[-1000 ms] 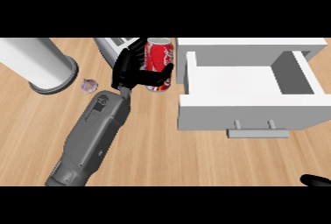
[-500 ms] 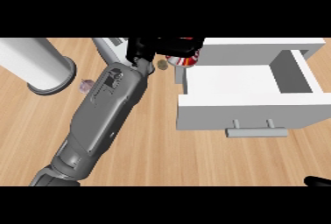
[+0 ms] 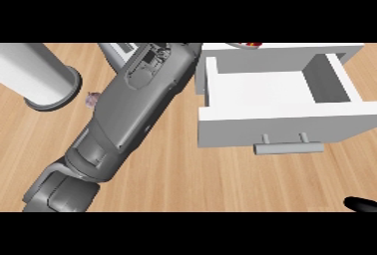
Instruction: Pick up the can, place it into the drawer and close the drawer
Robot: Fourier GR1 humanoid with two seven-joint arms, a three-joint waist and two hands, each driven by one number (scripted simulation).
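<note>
The white drawer (image 3: 221,117) stands pulled open at the right, its inside bare and its handle (image 3: 288,147) towards me. My left forearm (image 3: 132,104) stretches from the lower left up to the top edge, just left of the drawer. The left hand (image 3: 236,44) is almost wholly cut off by that edge. Only a sliver of the red can (image 3: 252,45) shows in it, above the drawer's back wall. A black tip of my right hand (image 3: 361,203) shows at the lower right corner, far from the drawer.
A tall white cylinder (image 3: 40,74) stands at the left on the wooden counter (image 3: 184,184). A small purplish thing (image 3: 93,98) lies between it and my forearm. A grey appliance corner (image 3: 117,50) shows at the top.
My left arm has stretched further up and to the right, carrying the can from beside the drawer to above its back wall. The hand has slipped past the top edge.
</note>
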